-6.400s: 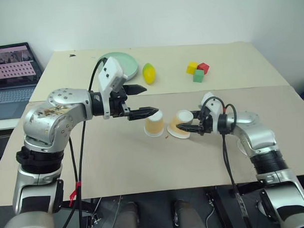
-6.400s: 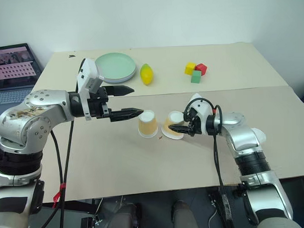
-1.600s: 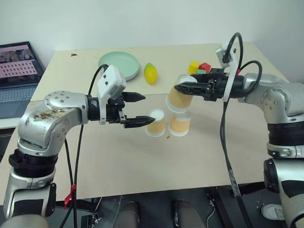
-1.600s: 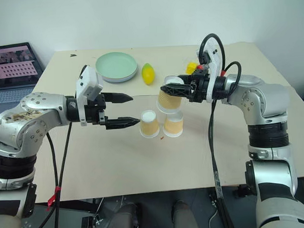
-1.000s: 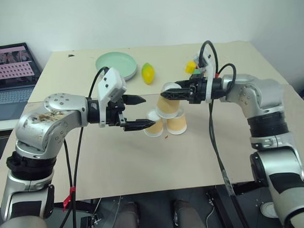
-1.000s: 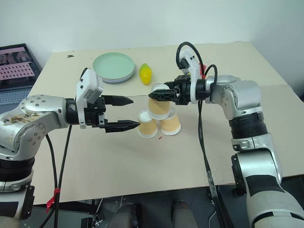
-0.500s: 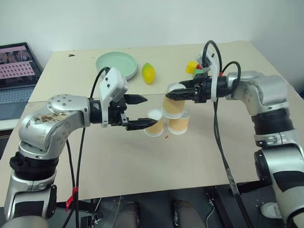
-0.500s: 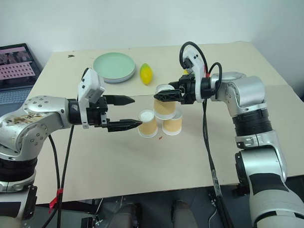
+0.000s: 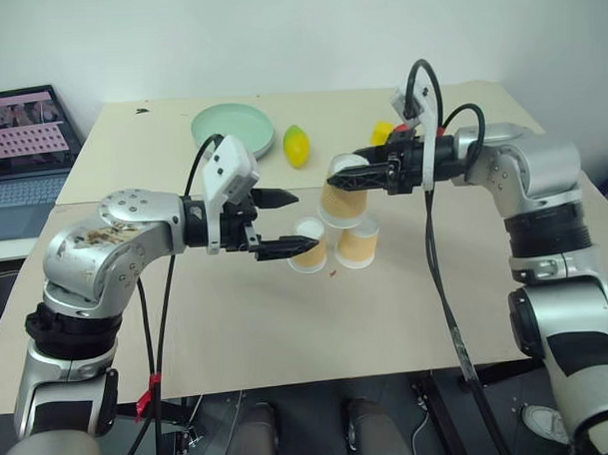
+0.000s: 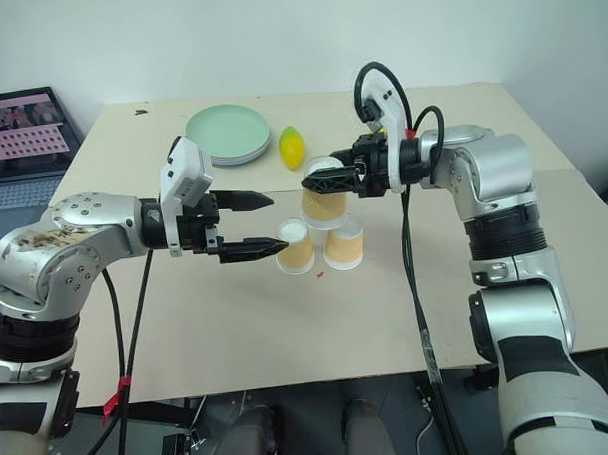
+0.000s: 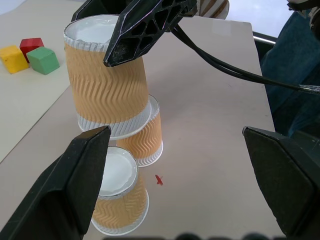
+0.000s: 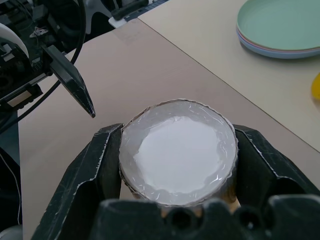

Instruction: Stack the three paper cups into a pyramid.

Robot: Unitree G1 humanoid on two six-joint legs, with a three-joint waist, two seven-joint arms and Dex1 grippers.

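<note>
Pyramid nearly complete. The right pincer (image 10: 317,180) pinches the third cup (image 10: 324,197), inverted, directly above two base cups (image 10: 296,247) (image 10: 345,245) standing upside down side by side on the tabletop (image 10: 288,328); whether its rim rests squarely on both cannot be told. Release and withdrawal remain. The left pincer (image 10: 259,225), spread wide and holding nothing, flanks the nearer base cup. All cups appear empty.

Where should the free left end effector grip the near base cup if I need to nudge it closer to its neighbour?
Take the near base cup across its ribbed mid-wall, coming level from the robot's left, where the open left end effector already waits. It stands upside down, narrow end up, so a low-to-middle grip probably holds best. Keep below the held cup in the right end effector, whose rim overhangs the other base cup.
</note>
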